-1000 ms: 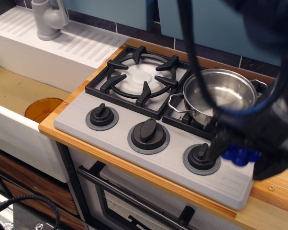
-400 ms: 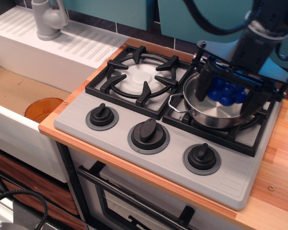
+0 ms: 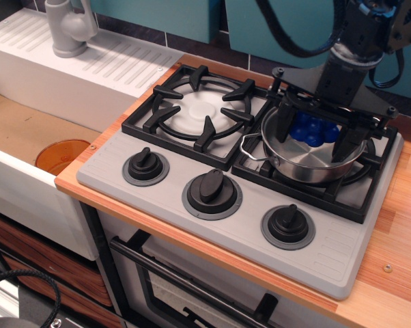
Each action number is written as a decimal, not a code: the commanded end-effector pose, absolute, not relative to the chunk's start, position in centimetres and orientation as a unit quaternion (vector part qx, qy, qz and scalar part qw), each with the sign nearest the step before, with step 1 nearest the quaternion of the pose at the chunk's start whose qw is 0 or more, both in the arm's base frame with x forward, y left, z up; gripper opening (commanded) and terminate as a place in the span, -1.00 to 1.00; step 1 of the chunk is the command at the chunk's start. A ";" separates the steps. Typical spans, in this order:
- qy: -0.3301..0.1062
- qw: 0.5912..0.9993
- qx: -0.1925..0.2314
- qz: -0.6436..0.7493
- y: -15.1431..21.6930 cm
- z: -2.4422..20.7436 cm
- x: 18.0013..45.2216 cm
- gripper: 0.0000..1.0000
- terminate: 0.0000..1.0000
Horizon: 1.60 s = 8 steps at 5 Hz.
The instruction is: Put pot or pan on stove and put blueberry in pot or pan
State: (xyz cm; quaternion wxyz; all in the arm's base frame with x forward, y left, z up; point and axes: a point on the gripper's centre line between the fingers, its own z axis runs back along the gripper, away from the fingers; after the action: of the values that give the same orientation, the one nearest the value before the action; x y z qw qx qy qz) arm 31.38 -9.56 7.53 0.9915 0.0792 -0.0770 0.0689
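The shiny steel pot [image 3: 308,160] stands on the right burner of the grey stove [image 3: 212,225], one wire loop handle pointing left. My gripper [image 3: 315,131] reaches down into the pot from the upper right. Its two black fingers [image 3: 285,121] stand wide apart on either side of the blueberry [image 3: 312,130], a deep-blue cluster of balls, and touch it on both sides. The blueberry is low inside the pot, toward its back wall. I cannot tell whether it rests on the pot's floor.
The left burner grate [image 3: 204,106] is bare. Three dark knobs [image 3: 211,186] line the stove front. A wooden counter [image 3: 397,225] runs along the right. A white sink [image 3: 28,137] with an orange disc [image 3: 61,156] and a grey faucet [image 3: 69,27] lies to the left.
My gripper carried the blueberry from beside the right knob up and back into the pot. In the last step both shifted slightly left and toward the pot's back.
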 end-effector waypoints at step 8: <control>-0.086 0.994 0.070 -0.012 -1.5 11.9 30.6 1.00 -1.00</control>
State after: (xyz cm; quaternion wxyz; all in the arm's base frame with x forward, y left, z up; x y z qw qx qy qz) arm 29.65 -1.22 9.73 0.9961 0.0718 -0.0493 -0.0151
